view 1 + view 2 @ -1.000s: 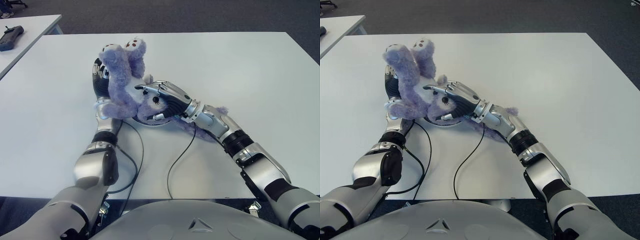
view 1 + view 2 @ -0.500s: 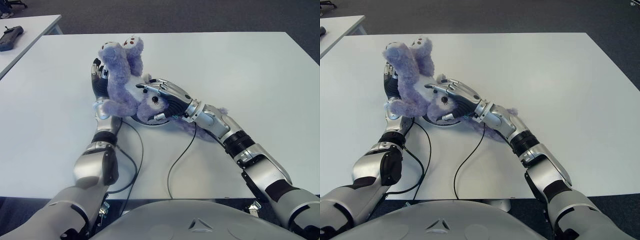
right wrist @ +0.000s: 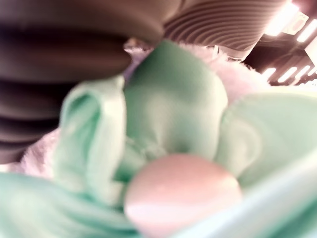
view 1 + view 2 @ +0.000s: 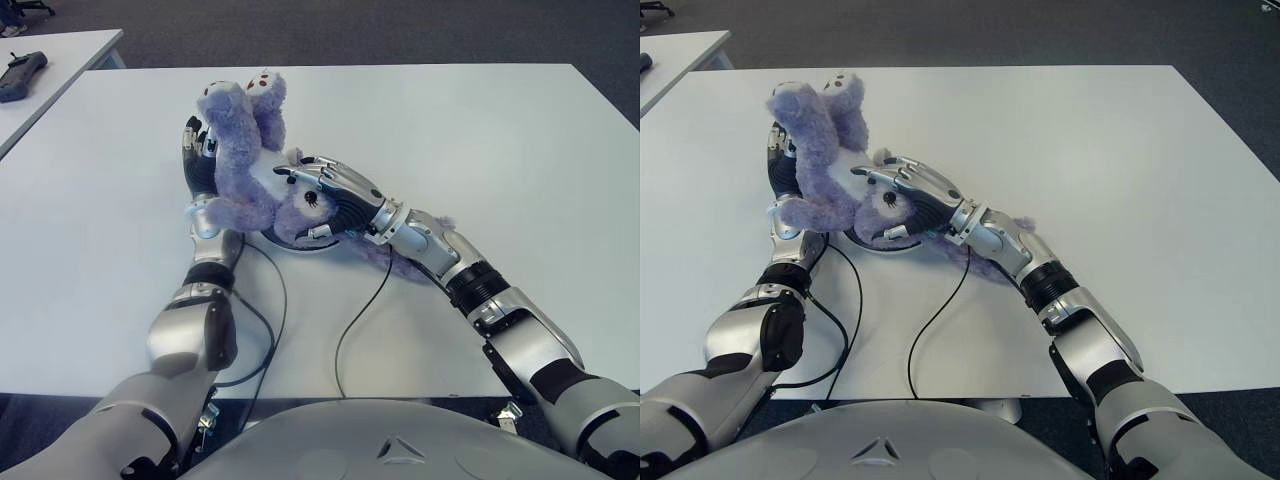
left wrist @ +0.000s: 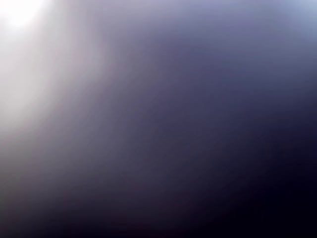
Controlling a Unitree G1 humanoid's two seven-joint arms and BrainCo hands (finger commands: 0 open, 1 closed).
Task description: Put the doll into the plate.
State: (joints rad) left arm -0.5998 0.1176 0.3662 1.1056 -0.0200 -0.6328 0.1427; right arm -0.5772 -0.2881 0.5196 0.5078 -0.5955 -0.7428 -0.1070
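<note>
Cradling the purple doll from its left, left hand with fingers upright against its back, doll tipped feet-up over the plate, right hand curled over its head, white table beneath.

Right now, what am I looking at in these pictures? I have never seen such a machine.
It is a humanoid robot with two metal arms and fingered hands. Two pictures come from its head, looking down on a white table; two come from cameras at its wrists, pressed too near to show much. The left hand and right hand together hold a purple plush doll, feet up, its head low over a plate, mostly hidden. Black cables lie on the table.
</note>
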